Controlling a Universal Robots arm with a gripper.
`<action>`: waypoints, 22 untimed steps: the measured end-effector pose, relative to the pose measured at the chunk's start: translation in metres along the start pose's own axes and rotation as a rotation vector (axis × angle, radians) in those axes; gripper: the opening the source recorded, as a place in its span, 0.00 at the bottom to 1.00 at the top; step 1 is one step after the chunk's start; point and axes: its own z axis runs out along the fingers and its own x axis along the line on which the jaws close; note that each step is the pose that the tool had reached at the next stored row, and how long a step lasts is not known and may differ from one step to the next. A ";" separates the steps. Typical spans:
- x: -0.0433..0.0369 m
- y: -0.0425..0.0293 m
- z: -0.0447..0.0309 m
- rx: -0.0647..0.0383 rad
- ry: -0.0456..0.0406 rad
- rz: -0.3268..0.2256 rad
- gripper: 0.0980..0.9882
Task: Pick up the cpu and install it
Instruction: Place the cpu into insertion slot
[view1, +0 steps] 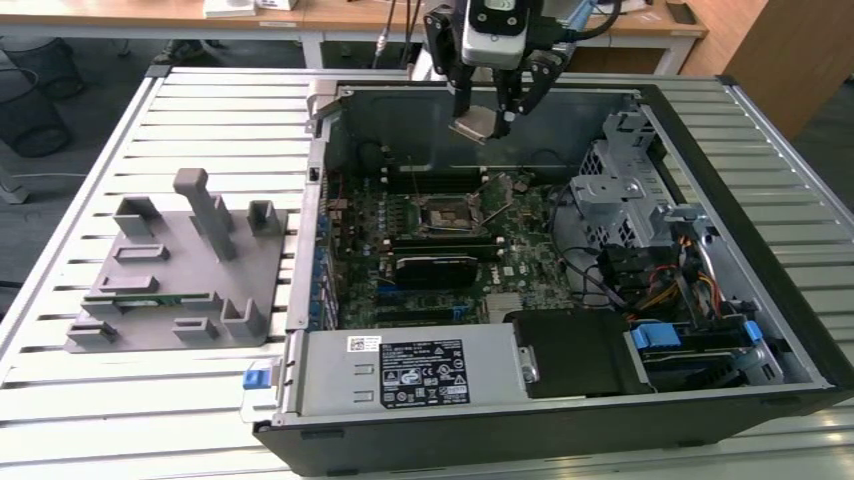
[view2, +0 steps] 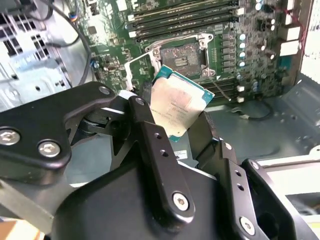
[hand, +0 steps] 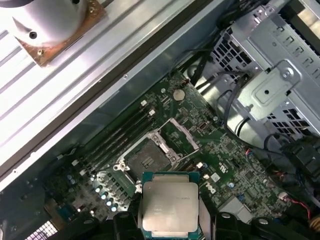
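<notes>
"What's nearest you?"

"My gripper (view2: 175, 125). Its fingers (view2: 155, 145) are clamped on two opposite edges of the cpu (view2: 175, 107), which sits tilted, metal top showing in both wrist views."

"And where is it?"

"Upper middle of the exterior view, held in the air over the open computer case (view1: 767, 330). Beyond it lies the socket (hand: 147, 159) on the green motherboard (view1: 521, 235), frame swung open, well apart from the chip."
</notes>
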 end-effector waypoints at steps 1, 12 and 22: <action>0.0000 0.0000 0.0002 0.000 -0.0010 0.018 0.49; 0.0000 -0.0001 0.0025 0.000 -0.0124 0.216 0.49; 0.0000 -0.0002 0.0044 0.000 -0.0218 0.377 0.49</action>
